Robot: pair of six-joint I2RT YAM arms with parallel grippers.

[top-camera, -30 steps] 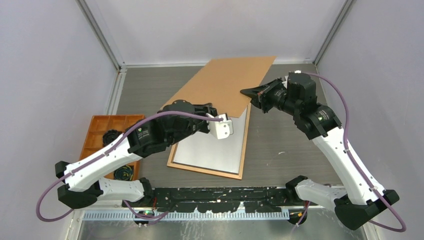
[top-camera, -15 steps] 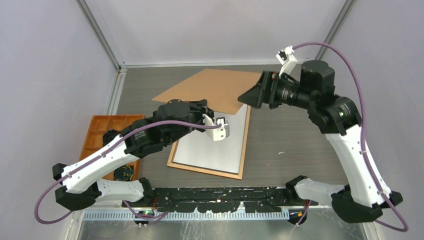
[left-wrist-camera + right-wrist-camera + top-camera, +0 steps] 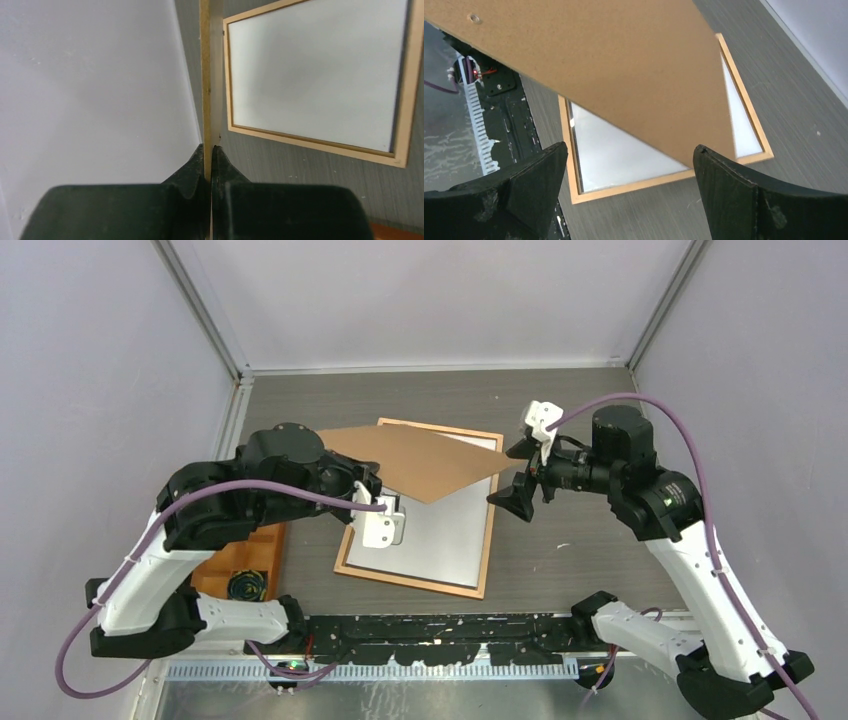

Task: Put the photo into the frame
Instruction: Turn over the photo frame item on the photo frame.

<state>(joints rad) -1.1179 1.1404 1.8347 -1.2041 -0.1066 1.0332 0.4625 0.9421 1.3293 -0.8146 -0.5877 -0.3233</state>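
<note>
The frame (image 3: 487,540) lies flat on the table with the photo (image 3: 435,535) inside it, plain white back up. A brown fibreboard back (image 3: 420,460) hangs tilted above the frame's far half. My left gripper (image 3: 345,472) is shut on the board's left edge. In the left wrist view the fingertips (image 3: 208,150) pinch the thin board edge (image 3: 205,75), with the frame (image 3: 315,145) and photo (image 3: 315,65) to the right. My right gripper (image 3: 515,477) stands open just off the board's right corner. The right wrist view shows its jaws wide apart (image 3: 629,147) around nothing, below the board (image 3: 599,60), frame (image 3: 634,186) and photo (image 3: 614,155).
An orange compartment tray (image 3: 262,548) with black items sits at the left, mostly under my left arm. A black rail (image 3: 430,630) with the arm bases runs along the near edge. Grey walls close in the table on three sides.
The right gripper opened, let go of the fibreboard and drew back. The left gripper shut on the board's left edge and pulled left, and the board swung down over the frame.
</note>
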